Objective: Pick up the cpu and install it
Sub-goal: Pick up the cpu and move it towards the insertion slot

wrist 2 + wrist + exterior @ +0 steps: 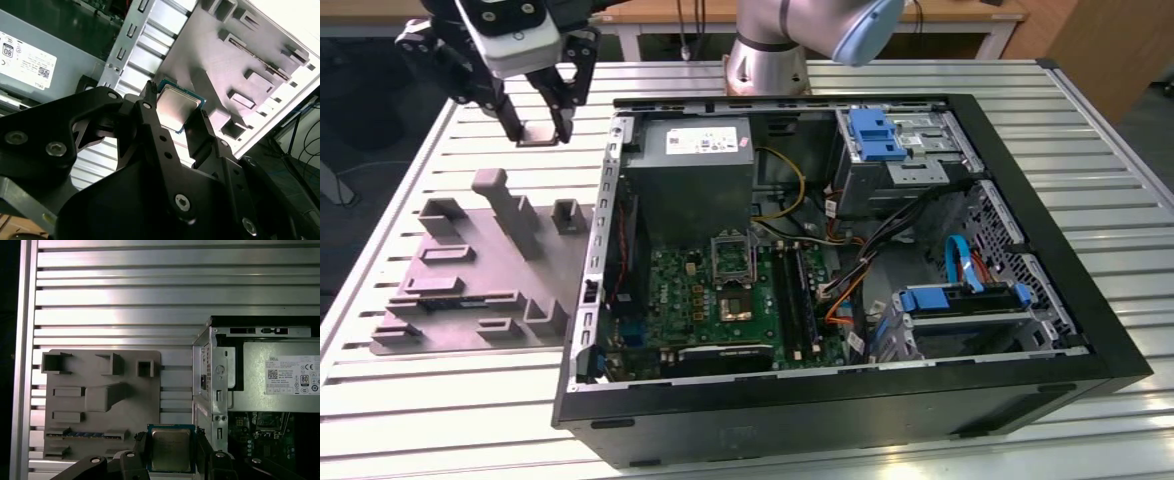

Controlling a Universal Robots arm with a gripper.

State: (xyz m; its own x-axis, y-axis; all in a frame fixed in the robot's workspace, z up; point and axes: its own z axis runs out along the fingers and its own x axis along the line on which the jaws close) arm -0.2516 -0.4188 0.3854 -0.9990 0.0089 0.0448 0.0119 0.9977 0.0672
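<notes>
**B:** status on the cpu?

**A:** pincer [176,114] is clenched on the cpu [180,105], gripping two opposite edges; silvery top faces the second wrist camera, green rim showing at the corners; in the first wrist view the cpu [170,449] sits square between the fingers [201,447], no tilt that I can make out.

**B:** lifted, or resting on something?

**A:** lifted; in the exterior view the pincer [538,130] hangs in the air over the slatted surface [1121,250]; it is past the far edge of the grey fixture plate [480,270] and apart from it, near the case wall on the exterior view's left of the open pc case [854,405].

**B:** so which step are we in?

**A:** my read: pick is done, install not begun; the cpu is outside the case, well apart from the socket [736,300]; the socket sits on the motherboard [700,320], on the near side of the grey power supply [700,170].

**B:** what does the install call for?

**A:** as I judge it: clearing the case wall; keeping the cpu flat; matching its corners to the socket before any descent; a gentle set-down, no pressing; the hinged frame [731,255] looks swung up, but I cannot tell from here whether the socket bed is bare; a skewed drop is the main risk I see.
</notes>
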